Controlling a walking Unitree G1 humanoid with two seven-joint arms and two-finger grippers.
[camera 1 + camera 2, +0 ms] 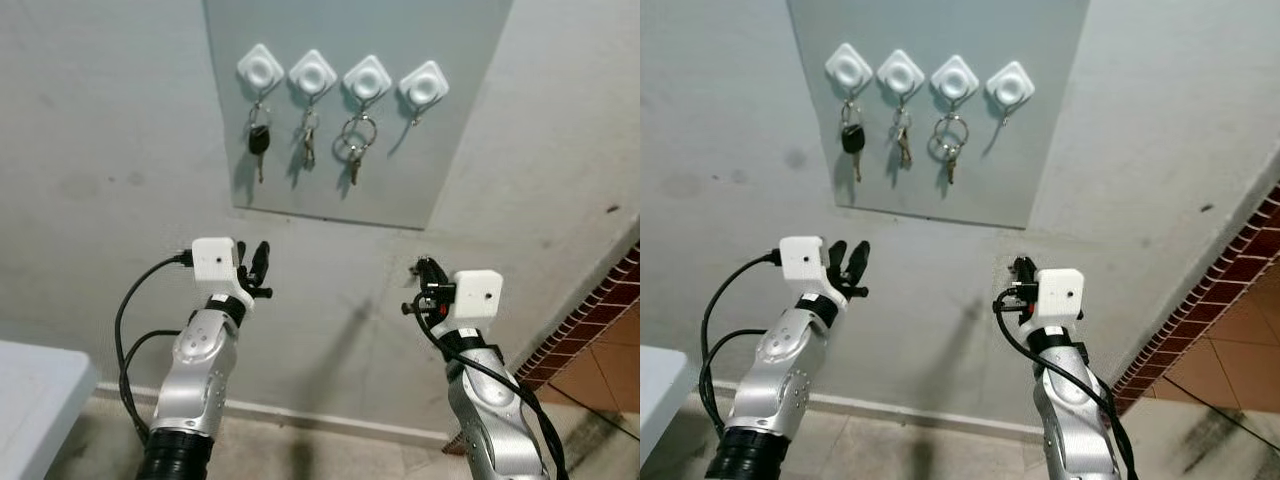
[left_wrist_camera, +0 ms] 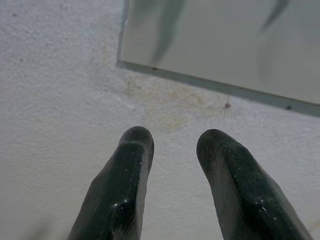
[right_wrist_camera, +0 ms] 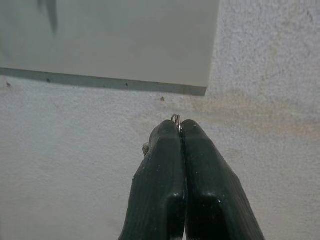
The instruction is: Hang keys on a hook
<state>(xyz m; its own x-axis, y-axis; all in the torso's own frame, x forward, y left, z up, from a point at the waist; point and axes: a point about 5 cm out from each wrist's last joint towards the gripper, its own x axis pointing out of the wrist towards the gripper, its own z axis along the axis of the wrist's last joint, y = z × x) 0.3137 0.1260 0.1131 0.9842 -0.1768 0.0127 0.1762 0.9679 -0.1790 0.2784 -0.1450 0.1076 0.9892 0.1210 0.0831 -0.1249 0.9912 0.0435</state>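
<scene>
A grey panel point(image 1: 350, 110) is fixed to the rough pale wall point(image 1: 100, 150), and four white diamond-shaped hooks point(image 1: 342, 75) sit in a row along its upper part. The three hooks on the left each carry keys: a black-headed key point(image 1: 259, 142) on the leftmost, a small bunch point(image 1: 309, 140) on the second, and a bunch on a large ring point(image 1: 355, 145) on the third. The rightmost hook point(image 1: 423, 87) carries nothing. Both arms are raised towards the wall below the panel. The left gripper point(image 1: 260, 265) is below the panel's lower left part, its jaws released with a clear gap between the two black fingers point(image 2: 125, 185). The right gripper point(image 1: 428, 272) is below the panel's lower right corner, its jaws clenched, and in the right wrist view a thin metal key ring point(image 3: 175, 119) pokes out at the fingertips, pinched between them. A white table point(image 1: 30, 400) corner shows at near left, and a brick edge point(image 1: 590, 310) with tiled floor point(image 1: 610, 370) at right.
</scene>
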